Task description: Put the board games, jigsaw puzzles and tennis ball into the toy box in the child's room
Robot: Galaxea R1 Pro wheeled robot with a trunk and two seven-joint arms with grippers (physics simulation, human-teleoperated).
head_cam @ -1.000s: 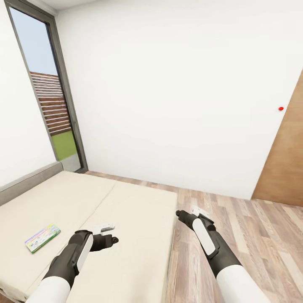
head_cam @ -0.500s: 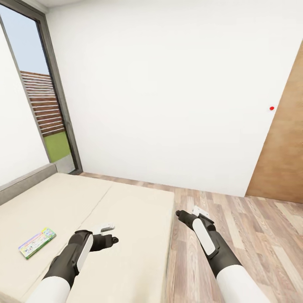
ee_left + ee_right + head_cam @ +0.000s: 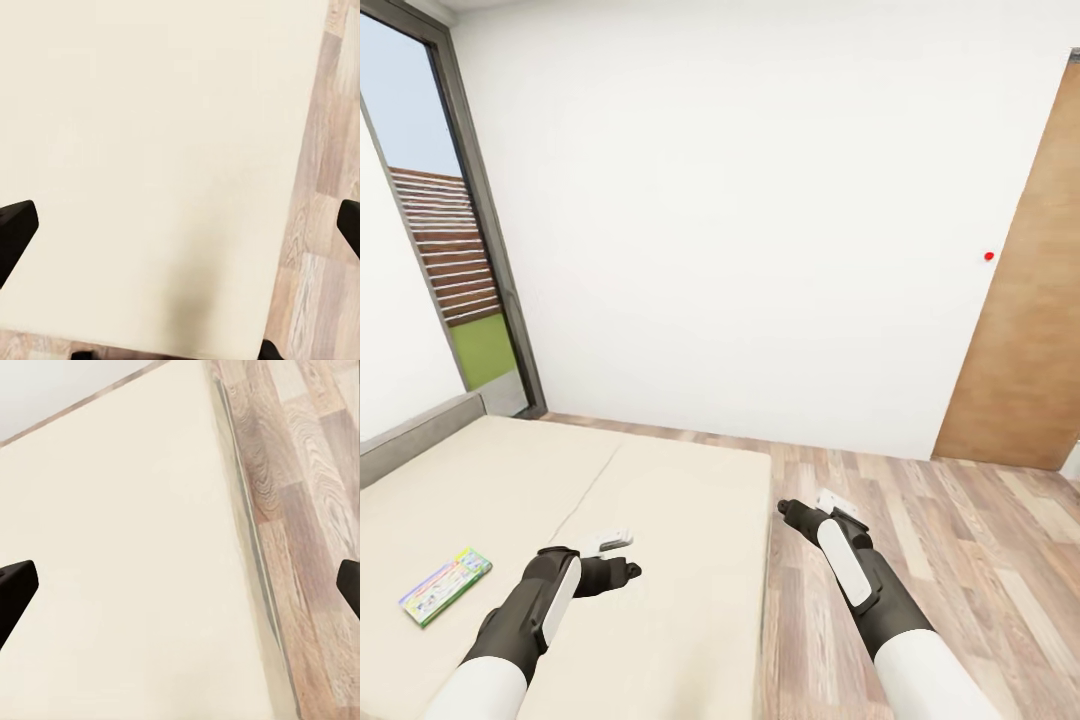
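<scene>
I see one board game (image 3: 445, 586), green-edged, lying flat on the beige bed (image 3: 680, 500) at about eight o'clock from my left gripper (image 3: 615, 541). Left gripper (image 3: 180, 225) and right gripper (image 3: 830, 500) both hang spread wide, empty. The wood-plank floor (image 3: 960, 540) lies at three o'clock.

One board game (image 3: 445, 586) (on bed (image 3: 680, 500)); two tools.

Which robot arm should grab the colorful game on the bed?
Probably the left. The left gripper hangs over the bed nearer the board game; the right gripper is over the bed near its right edge.
</scene>
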